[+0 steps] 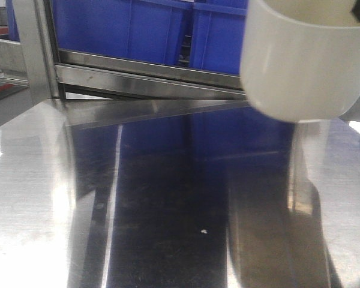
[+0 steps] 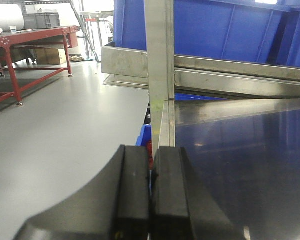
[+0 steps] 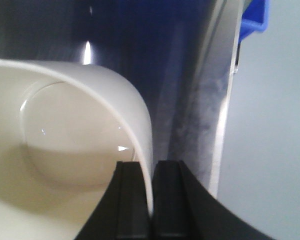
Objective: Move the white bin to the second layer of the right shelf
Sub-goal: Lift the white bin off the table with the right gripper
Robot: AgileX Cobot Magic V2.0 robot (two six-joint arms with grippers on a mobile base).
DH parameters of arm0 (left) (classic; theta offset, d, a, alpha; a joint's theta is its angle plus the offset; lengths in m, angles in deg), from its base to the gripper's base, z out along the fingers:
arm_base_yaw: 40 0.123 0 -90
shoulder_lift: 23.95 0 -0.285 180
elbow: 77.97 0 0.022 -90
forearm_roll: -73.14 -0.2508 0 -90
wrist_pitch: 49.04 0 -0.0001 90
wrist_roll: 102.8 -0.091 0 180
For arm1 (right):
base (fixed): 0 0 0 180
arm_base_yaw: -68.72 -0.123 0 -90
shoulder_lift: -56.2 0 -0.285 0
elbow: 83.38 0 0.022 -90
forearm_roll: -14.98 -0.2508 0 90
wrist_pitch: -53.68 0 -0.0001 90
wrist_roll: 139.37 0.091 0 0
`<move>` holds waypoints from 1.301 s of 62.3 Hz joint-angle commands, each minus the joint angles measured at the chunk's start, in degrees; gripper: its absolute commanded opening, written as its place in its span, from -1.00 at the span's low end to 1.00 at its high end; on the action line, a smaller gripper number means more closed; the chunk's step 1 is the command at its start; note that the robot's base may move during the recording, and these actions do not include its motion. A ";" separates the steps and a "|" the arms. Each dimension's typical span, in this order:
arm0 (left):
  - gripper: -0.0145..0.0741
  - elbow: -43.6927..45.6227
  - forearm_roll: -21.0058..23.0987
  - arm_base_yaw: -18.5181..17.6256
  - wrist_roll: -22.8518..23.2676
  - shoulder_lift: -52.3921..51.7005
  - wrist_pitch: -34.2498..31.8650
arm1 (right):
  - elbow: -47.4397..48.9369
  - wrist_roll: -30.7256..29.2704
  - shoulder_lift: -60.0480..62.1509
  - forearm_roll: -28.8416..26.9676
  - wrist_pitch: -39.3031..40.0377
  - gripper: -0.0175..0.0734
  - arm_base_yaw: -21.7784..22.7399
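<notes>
Only in the left wrist view: a red-framed desk (image 2: 20, 42) far off at the left, grey floor (image 2: 65, 130), then an upright shelf post (image 2: 159, 55) dead ahead of the left gripper (image 2: 151, 172). Shows its black fingers (image 2: 132, 190) pressed flat together, holding nothing, just off the left edge of the steel shelf (image 2: 240, 150).

Only in the front view: the full breadth of the steel shelf (image 1: 168, 198), glossy, mirroring the blue crates (image 1: 126, 27) lined up behind its back rail (image 1: 150, 75). Catches, at the far upper right, the white bin (image 1: 300, 66) from outside, over the right rear part of the shelf. Cannot tell from here whether the rounded base touches the steel.

Only in the right wrist view: the smooth inside of the white bin (image 3: 65, 150), and the grip of the right gripper (image 3: 151, 170). Shows those fingers (image 3: 127, 200) nearly closed, clamped on the near wall of the tub: left one inside, right one outside, with the thin rim between them. Puts most of the tub left of the fingers, with the shelf's right edge and the grey floor off to their right.

Stands close to upright in the front view, mouth up, tapered base down. Shows no marked long side to the rounded-square mouth. Runs roughly vertical from mouth to base, with the mouth open toward the wrist camera.
</notes>
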 commanded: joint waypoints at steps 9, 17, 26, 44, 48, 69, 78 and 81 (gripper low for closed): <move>-0.48 -2.11 0.35 -0.22 0.15 -0.75 -4.84 | -10.72 -5.25 12.57 -5.43 14.52 -0.54 7.76; -0.48 -2.11 0.35 -0.22 0.15 -0.75 -4.84 | -16.17 -9.66 16.83 -6.90 15.39 -0.54 10.28; -0.48 -2.11 0.35 -0.22 0.15 -0.75 -4.84 | -22.13 -15.97 21.93 -9.97 19.16 -0.56 11.60; -0.48 -2.11 0.35 -0.22 0.15 -0.75 -4.84 | -31.71 -21.13 32.87 -14.81 25.39 -0.56 12.04; -0.48 -2.11 0.35 -0.22 0.15 -0.75 -4.84 | -33.49 -21.13 36.21 -14.18 25.39 -0.56 12.04; -0.48 -2.11 0.35 -0.22 0.15 -0.75 -4.84 | -39.18 -21.01 48.43 -7.30 25.38 -0.56 12.04; -0.48 -2.11 0.35 -0.22 0.15 -0.75 -4.84 | -39.73 -21.01 49.20 -7.25 24.94 -0.56 12.04; -0.48 -2.11 0.35 -0.22 0.15 -0.75 -4.84 | -39.73 -21.01 49.20 -7.56 24.92 -0.56 12.04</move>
